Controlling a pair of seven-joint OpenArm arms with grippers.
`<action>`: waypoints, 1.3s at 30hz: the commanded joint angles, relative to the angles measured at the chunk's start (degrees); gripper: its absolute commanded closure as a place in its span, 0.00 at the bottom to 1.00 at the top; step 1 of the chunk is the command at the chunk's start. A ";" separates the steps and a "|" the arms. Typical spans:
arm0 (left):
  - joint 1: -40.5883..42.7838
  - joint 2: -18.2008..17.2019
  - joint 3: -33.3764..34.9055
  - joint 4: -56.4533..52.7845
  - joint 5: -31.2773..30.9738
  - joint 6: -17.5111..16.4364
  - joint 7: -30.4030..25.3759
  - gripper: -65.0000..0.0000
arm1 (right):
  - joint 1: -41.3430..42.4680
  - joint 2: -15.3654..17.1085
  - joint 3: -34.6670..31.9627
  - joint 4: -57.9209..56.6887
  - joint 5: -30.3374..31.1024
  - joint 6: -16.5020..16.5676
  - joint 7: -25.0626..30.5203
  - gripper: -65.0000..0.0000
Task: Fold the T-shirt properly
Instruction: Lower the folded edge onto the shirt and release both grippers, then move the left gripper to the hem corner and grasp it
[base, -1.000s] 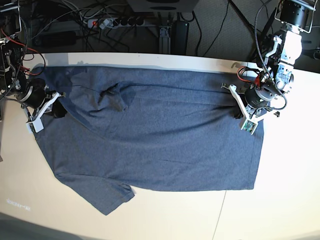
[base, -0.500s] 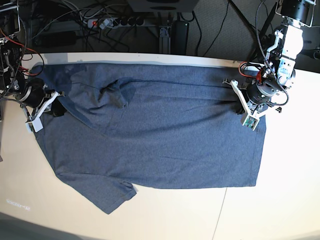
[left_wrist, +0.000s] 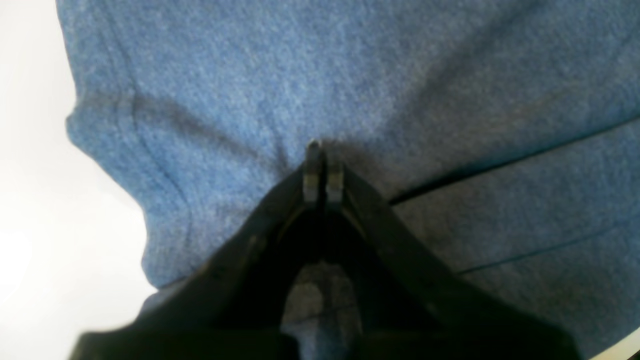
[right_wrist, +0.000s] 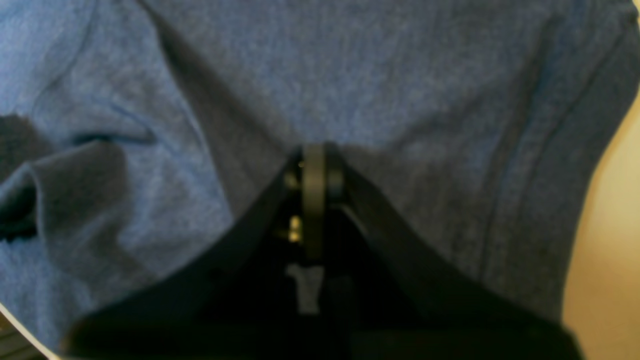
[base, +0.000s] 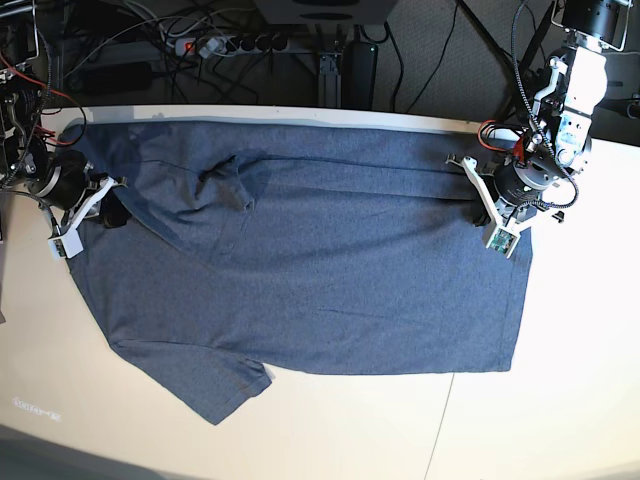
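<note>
The T-shirt is lying spread across the pale table, taking up most of its middle, with one short sleeve sticking out toward the near edge and a rumpled fold sitting in its upper left part. Beyond the shirt's far edge, off the table, a power strip and a tangle of dark cables are running along the floor; none of it is lying on the cloth, and nothing on the table is blocking either arm. The left gripper is working at the shirt's right-hand edge in the base view, its jaws pressed together on a pinch of the blue-grey fabric, as the left wrist view shows. The right gripper is sitting at the shirt's opposite edge, jaws likewise closed on a bunch of cloth. Compared with a second ago, both grippers are sitting a little farther toward the shirt's far edge, the cloth between them is looking flatter and more taut, and the shirt's near hem is lying slightly farther from the table's near edge.
</note>
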 joint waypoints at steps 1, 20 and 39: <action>1.79 -0.50 0.37 -0.79 0.70 -0.37 7.54 1.00 | -1.40 1.07 0.24 -0.44 -2.69 4.76 -4.96 1.00; -1.38 -0.52 0.26 4.07 2.91 -0.35 5.09 1.00 | -1.88 0.94 4.35 -0.44 -2.64 4.76 -4.52 1.00; -12.92 -4.87 -13.97 0.81 -2.10 2.86 1.14 0.56 | -1.86 0.94 4.33 -0.44 -3.76 4.76 -4.26 1.00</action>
